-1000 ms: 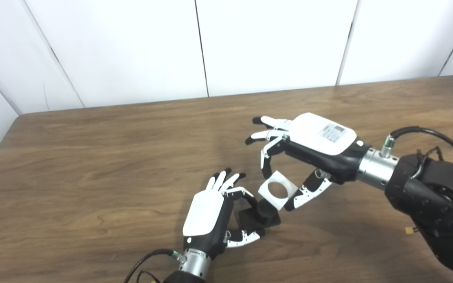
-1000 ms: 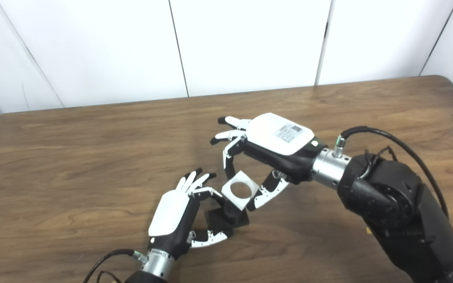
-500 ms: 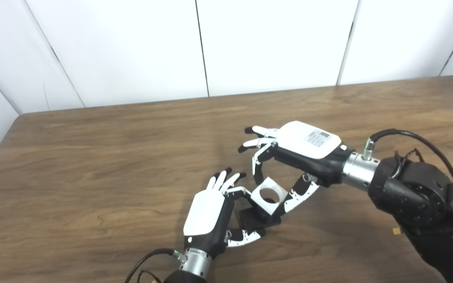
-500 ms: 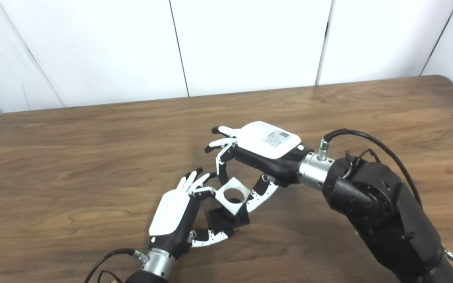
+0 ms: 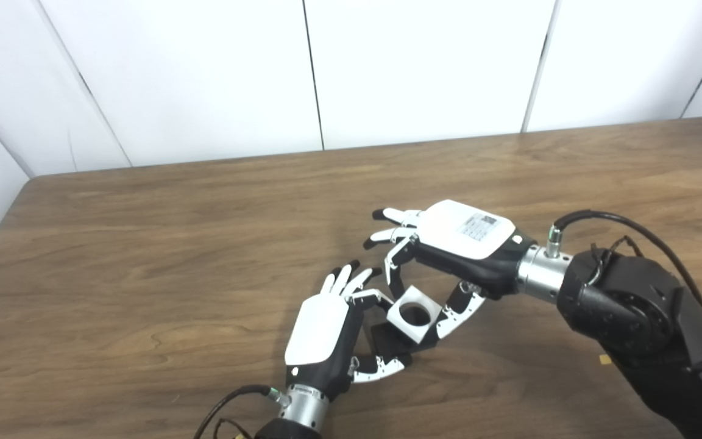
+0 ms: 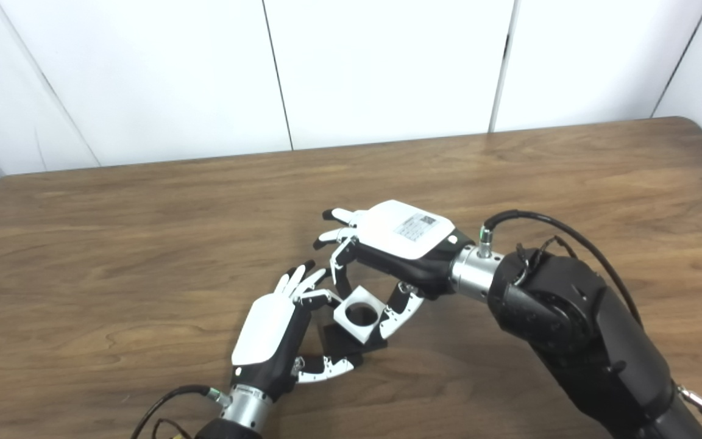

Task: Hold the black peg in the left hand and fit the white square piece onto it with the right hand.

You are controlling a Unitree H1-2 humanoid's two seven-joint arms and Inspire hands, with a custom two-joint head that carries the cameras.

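White square piece [image 5: 412, 314] over black peg [image 5: 395, 342]

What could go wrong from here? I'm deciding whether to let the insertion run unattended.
The white square piece, pinched at its edges by the right hand, sits low over the black peg; a slight tilt could jam it partway. The left hand only braces the black base on the table, so downward pressure could skid the base. The left fingers sit close to the piece and might get bumped.
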